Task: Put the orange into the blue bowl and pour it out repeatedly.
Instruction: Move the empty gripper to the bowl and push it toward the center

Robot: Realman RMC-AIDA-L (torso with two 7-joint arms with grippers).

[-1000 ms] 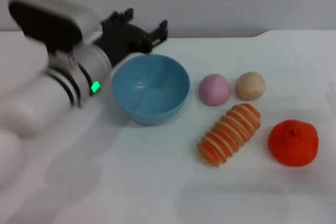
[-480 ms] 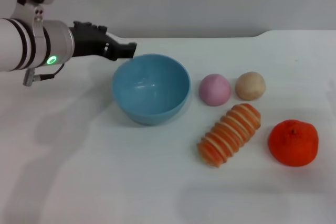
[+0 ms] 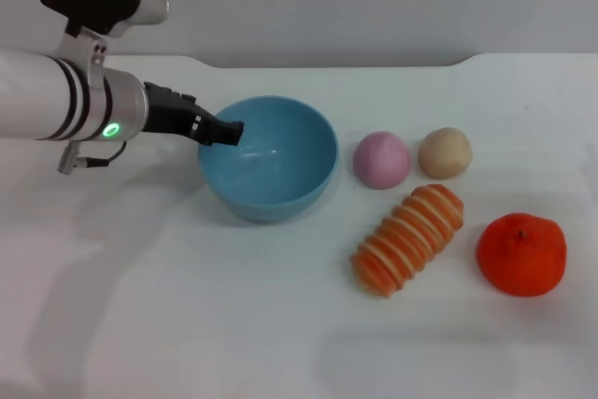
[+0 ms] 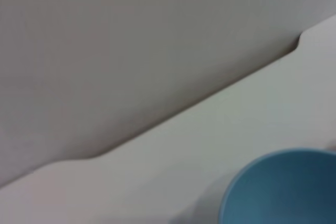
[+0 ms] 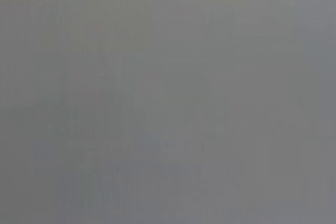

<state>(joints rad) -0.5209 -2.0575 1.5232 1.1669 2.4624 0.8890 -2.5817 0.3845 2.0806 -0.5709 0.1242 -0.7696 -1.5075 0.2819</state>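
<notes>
Head view: left claw [image 3: 227, 131] reaches in from left edge of bench [image 3: 187, 324], tip at blue bowl [image 3: 280, 175] left rim, over inner wall; open or closed: can't tell. Bowl upright, toward far side of bench, left of centre. Orange [image 3: 521, 254] near right edge, well apart from bowl, nothing touching it. Between them: pink ball [image 3: 382, 160], tan ball [image 3: 445, 153], striped ridged oblong [image 3: 409, 239].
Left wrist view: bowl rim [image 4: 278, 187], bench far edge, wall.
Right wrist view: blank grey; right claw not seen.
</notes>
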